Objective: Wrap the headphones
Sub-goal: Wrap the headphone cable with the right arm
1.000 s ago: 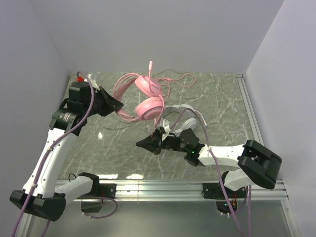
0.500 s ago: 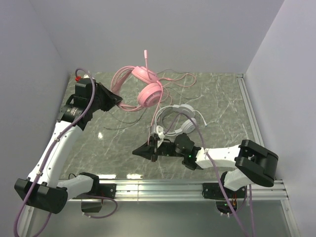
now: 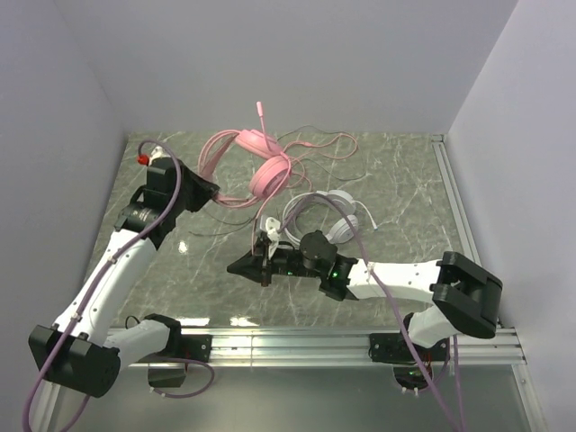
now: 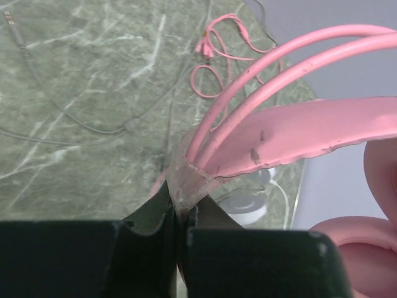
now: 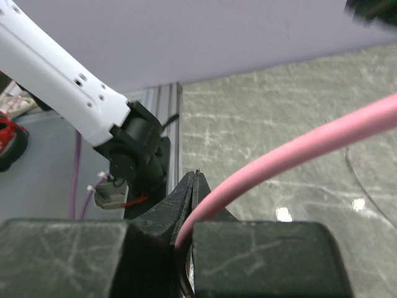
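Jaws of the left gripper [image 3: 209,191] are clamped on the headband of the pink headset [image 3: 268,176], which is held raised over the far-left area of the tabletop [image 3: 405,180]. Jaws of the right gripper [image 3: 245,266] are pinched together on the pink cable [image 5: 279,155] near the tabletop's middle. The white headset [image 3: 342,229] lies right of centre.

We see the left claw [image 3: 210,192] gripping the pink headset [image 3: 263,160] by its band, white headset [image 3: 331,214] on the surface [image 3: 409,193] beside the right claw [image 3: 239,267].
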{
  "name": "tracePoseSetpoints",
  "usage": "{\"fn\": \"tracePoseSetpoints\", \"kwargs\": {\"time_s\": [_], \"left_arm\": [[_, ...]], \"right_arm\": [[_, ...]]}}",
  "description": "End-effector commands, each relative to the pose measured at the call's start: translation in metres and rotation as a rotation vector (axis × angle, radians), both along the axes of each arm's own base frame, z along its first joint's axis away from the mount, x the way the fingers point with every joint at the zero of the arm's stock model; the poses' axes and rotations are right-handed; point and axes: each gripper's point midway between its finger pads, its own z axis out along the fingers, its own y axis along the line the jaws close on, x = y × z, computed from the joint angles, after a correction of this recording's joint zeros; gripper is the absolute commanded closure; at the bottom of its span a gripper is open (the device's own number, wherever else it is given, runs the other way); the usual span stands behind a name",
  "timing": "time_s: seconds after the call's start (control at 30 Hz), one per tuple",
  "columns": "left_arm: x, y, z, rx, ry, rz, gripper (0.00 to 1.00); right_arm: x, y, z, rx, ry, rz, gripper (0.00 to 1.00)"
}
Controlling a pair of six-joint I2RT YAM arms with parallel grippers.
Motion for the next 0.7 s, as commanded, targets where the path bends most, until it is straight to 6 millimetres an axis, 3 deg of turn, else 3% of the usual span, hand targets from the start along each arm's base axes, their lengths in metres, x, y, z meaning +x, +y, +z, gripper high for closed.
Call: {"fn": "tracePoseSetpoints", "kwargs": {"time_s": [0.0, 0.17, 0.3, 0.47, 0.5, 0.67], "left_arm": [[0.010, -0.022, 0.081, -0.146, -0.163, -0.056, 1.00], [-0.008, -0.051, 0.108, -0.240, -0.167, -0.242, 1.00], [-0.025, -0.067, 0.120, -0.311, -0.153, -0.384, 1.00], [-0.050, -0.091, 0.123, -0.355, -0.131, -0.636, 1.00], [-0.063, -0.098, 0.125, -0.382, -0.128, -0.728, 1.00], [-0.089, -0.110, 0.118, -0.440, -0.141, -0.931, 1.00]], "right_arm": [[0.004, 0.006, -0.022, -0.053, 0.014, -0.024, 1.00], [0.013, 0.005, -0.044, -0.092, 0.034, -0.062, 1.00], [0.022, -0.005, -0.044, -0.042, 0.061, -0.056, 1.00], [0.032, -0.025, -0.044, 0.009, 0.113, -0.040, 1.00], [0.034, -0.027, -0.041, 0.029, 0.115, -0.036, 1.00], [0.042, -0.040, -0.045, 0.052, 0.158, -0.032, 1.00]]}}
